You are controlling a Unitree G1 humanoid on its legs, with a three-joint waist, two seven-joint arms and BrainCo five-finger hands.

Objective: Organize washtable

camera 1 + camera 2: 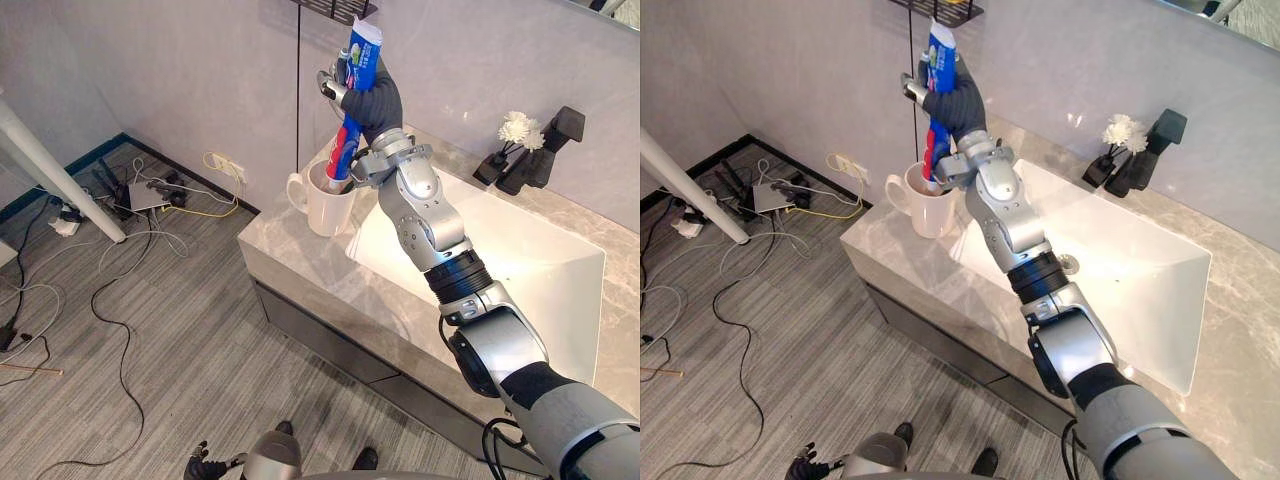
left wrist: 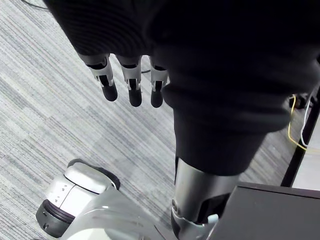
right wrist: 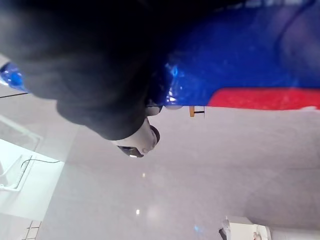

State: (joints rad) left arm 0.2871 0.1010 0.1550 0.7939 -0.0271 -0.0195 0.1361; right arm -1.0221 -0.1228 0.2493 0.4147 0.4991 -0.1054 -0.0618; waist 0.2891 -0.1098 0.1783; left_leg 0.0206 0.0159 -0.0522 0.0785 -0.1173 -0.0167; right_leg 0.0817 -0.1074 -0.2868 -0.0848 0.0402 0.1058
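My right hand [image 1: 372,98] is shut on a blue, red and white toothpaste tube [image 1: 362,55], holding it upright over the left corner of the washtable. The tube's lower end reaches into the mouth of a white mug [image 1: 325,208] standing on the grey marble counter [image 1: 300,265]. In the right wrist view the tube [image 3: 250,75] lies close against the dark hand cover, with a fingertip [image 3: 139,142] curled beside it. My left hand [image 2: 131,82] hangs low over the floor, fingers straight and holding nothing.
A white sink basin [image 1: 530,270] lies right of the mug, with a black faucet [image 1: 545,150] and a white flower-like item [image 1: 518,127] behind it. A black wall shelf [image 1: 335,8] hangs above the tube. Cables and a power strip [image 1: 150,190] litter the floor at left.
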